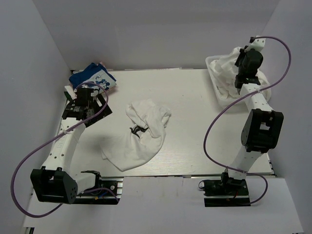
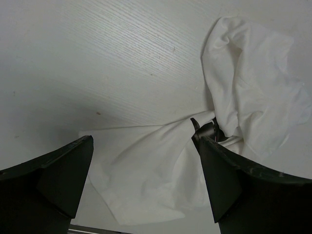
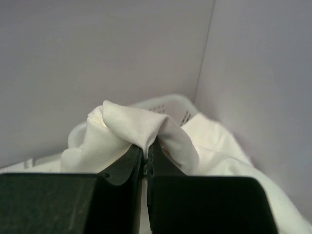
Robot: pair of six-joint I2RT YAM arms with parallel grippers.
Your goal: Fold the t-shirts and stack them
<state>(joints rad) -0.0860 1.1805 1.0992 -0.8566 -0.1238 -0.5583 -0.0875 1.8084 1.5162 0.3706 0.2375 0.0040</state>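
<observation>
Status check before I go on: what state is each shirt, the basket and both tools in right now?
white t-shirt on table: crumpled, unfolded, not held.
blue t-shirt: folded, at the far left corner.
white t-shirt in basket: bunched, one fold pinched by the right tool.
basket: at the far right, white cloth inside.
left tool: open, empty.
right tool: shut on the cloth fold.

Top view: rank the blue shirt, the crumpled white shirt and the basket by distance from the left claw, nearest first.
1. Blue shirt, just behind the left claw, far left.
2. Crumpled white shirt, table centre.
3. Basket, far right corner.
</observation>
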